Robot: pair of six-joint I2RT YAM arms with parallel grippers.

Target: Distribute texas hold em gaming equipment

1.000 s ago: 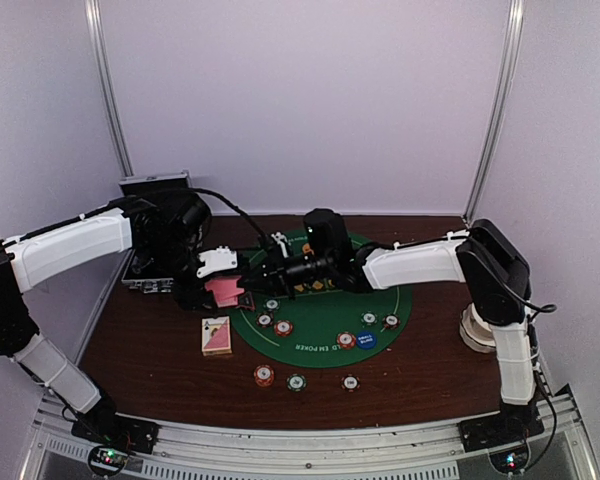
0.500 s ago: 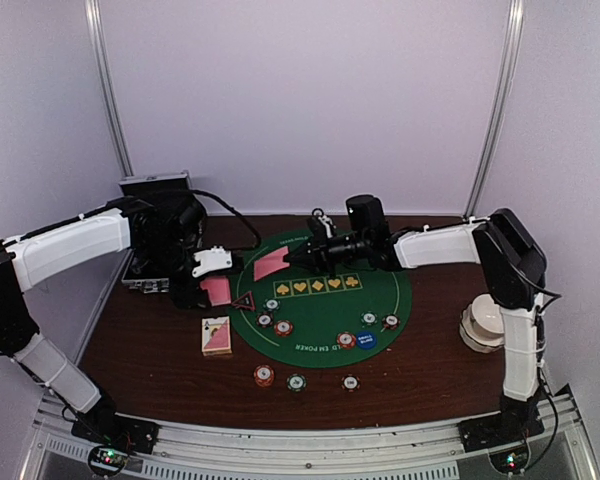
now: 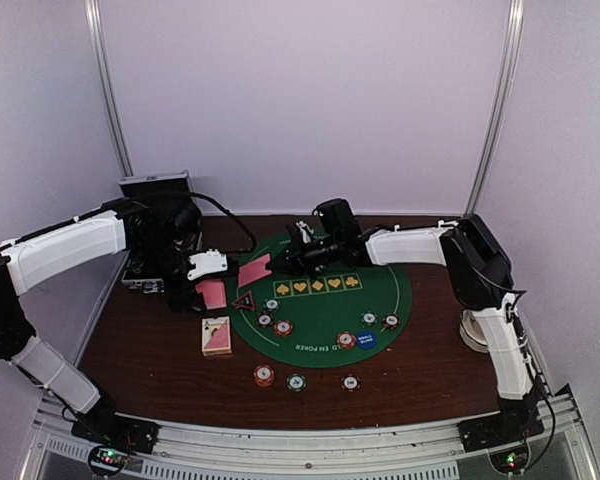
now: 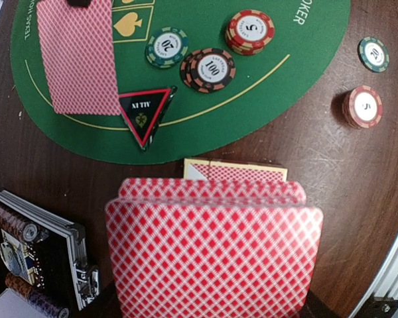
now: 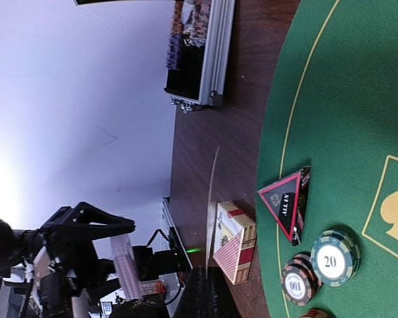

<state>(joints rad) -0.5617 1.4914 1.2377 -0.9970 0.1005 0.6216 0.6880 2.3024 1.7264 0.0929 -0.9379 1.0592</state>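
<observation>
My left gripper is shut on a stack of red-backed playing cards, held upright above the table's left side; the cards hide its fingers. Over the mat's left edge, my right gripper is shut on a single card, which shows flat in the left wrist view and edge-on in the right wrist view. A black-red triangle lies on the mat's rim. Striped chips sit near it, and others lie off the mat. A blue disc is on the mat.
A round green felt mat covers the table's middle. A card box lies left of it. An open silver-edged case with chips stands at the back left. A white round object sits at the right edge.
The right gripper has drawn one card off the left gripper's stack, carried it right, then come back a little to the left. The left arm has barely moved.
</observation>
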